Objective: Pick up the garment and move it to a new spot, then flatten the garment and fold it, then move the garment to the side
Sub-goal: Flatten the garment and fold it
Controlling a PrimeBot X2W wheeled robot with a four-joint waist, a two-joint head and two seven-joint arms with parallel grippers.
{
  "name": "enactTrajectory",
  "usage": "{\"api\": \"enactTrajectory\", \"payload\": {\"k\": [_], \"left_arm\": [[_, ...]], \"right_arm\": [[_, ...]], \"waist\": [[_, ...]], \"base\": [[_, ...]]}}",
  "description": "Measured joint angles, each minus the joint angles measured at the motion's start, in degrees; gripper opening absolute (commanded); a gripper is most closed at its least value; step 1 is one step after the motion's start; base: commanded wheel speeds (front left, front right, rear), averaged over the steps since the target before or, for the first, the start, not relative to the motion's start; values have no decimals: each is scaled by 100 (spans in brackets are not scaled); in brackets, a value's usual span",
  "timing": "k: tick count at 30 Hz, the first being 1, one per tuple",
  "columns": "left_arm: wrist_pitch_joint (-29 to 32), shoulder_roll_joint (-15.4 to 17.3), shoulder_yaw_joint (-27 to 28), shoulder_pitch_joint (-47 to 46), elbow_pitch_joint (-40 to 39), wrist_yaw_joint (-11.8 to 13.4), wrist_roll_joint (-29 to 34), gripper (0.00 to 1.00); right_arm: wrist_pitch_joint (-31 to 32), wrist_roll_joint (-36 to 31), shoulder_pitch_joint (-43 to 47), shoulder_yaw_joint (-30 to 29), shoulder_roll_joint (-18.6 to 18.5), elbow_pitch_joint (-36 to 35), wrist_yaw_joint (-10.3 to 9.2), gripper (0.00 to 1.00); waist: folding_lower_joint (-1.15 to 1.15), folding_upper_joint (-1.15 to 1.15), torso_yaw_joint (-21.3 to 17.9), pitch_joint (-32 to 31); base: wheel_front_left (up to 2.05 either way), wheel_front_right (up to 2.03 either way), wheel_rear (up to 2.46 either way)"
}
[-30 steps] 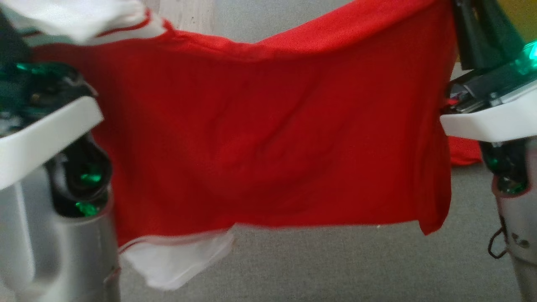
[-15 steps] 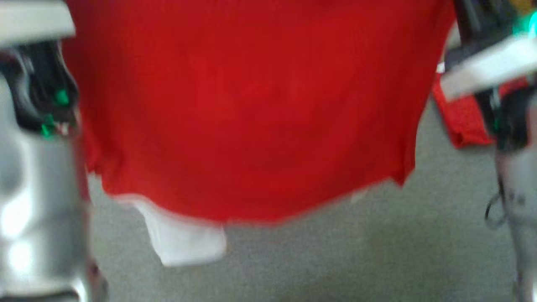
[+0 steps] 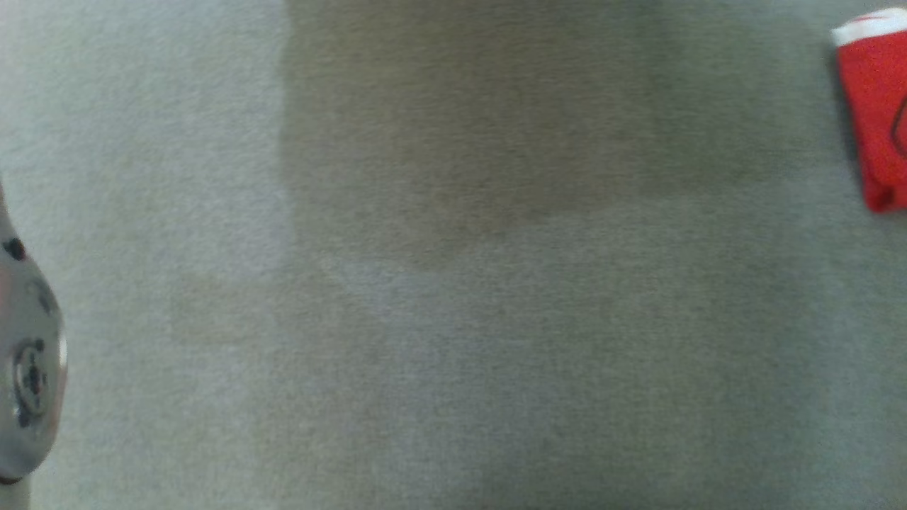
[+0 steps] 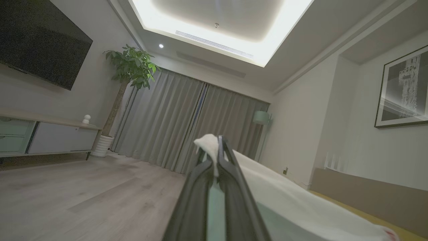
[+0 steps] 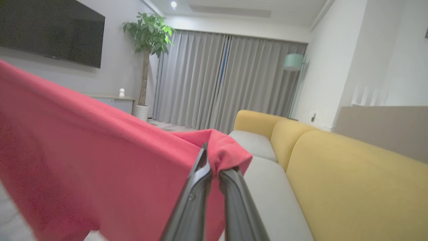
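The garment is held up in the air between both grippers. In the left wrist view my left gripper (image 4: pixel 219 142) is shut on a white corner of the garment (image 4: pixel 301 201), whose white panel trails off to the lower right. In the right wrist view my right gripper (image 5: pixel 215 160) is shut on a bunched red corner of the garment (image 5: pixel 83 147), and the red mesh stretches taut away to the left. The number and lettering are hidden. A silvery part of my left arm (image 3: pixel 28 368) shows at the left edge of the head view.
Below the head camera lies a grey fabric surface (image 3: pixel 453 319) with a darker shadow patch. Another folded red and white cloth (image 3: pixel 875 113) rests at its far right. A yellow sofa (image 5: pixel 351 174) with grey cushions, a potted plant (image 5: pixel 147 36) and curtains stand ahead.
The head view has shifted downward, so the camera has moved. The spread garment and both grippers that showed in it before have passed out over its top edge.
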Motion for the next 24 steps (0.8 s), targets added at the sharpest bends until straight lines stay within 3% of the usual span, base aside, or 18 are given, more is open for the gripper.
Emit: {"api": "enactTrajectory", "payload": {"k": [5,12,16,24], "left_arm": [[-269,-181,-249,264,673,-308,0,0],[-408,-403,-648,1664,979,-426,-10,0],[-431,-446,-836,2679,753,-470,-160,0],[-438,-267,-1572,4678,-343,-470,-400,0]], "right_arm": [[-285,-22,180,125,52,911,0,0],[-153,499,1191,832,-63,1708,0,0],[253,1080,1913,1446,-154,1774,0,0],[377,2205,2828,2084,-848,1081,0,0]], "waist": [[-2,0,214,39],[-4,0,362,-191],[-4,0,401,-431],[-4,1,428,-1043]], "base": [[0,0,0],[0,0,0],[0,0,0],[0,0,0]]}}
